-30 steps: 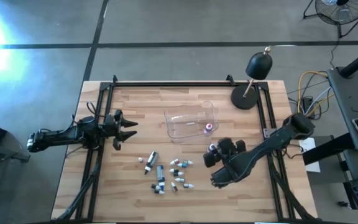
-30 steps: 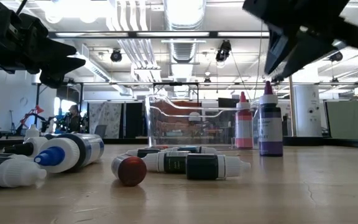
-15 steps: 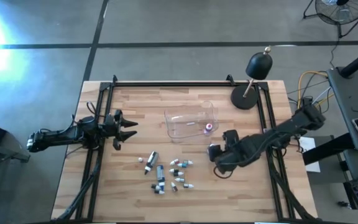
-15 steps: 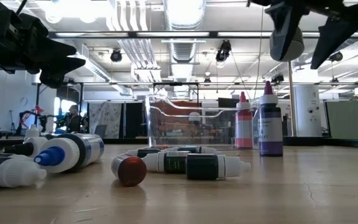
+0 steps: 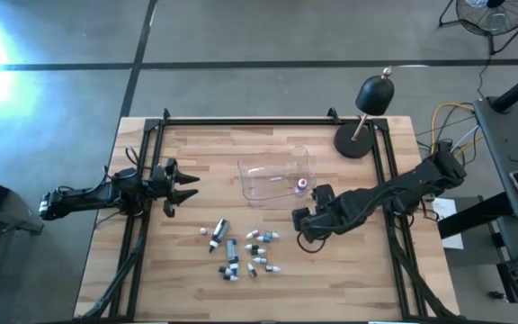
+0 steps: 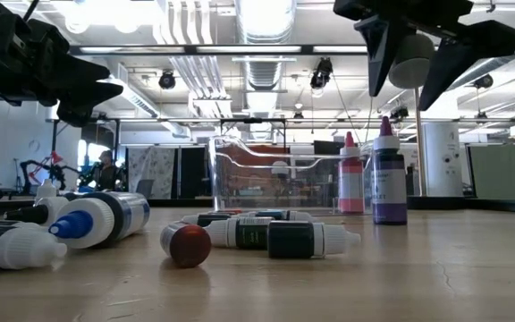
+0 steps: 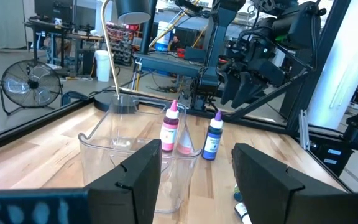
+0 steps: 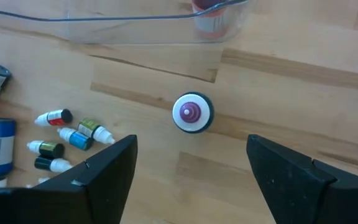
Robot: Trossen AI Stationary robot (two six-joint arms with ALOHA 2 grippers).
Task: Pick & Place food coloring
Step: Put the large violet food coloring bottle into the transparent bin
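Pale wood planks make up my counter [image 5: 196,144], with the food coloring [image 5: 241,250] lying scattered near its front edge, a purple bottle [image 8: 192,112] standing apart toward the middle, and a pink bottle [image 7: 169,129] upright inside the clear tub [image 5: 277,174]. I judge these little plastic droppers light, stiff and prone to roll or tip, so I would pinch one across its body, below the cap. They are tiny, with white, dark or blue bodies and pointed tips. My right hand [image 5: 308,221] hangs spread wide and empty just over the purple bottle; my left hand [image 5: 180,184] waits parted and empty by the left edge.
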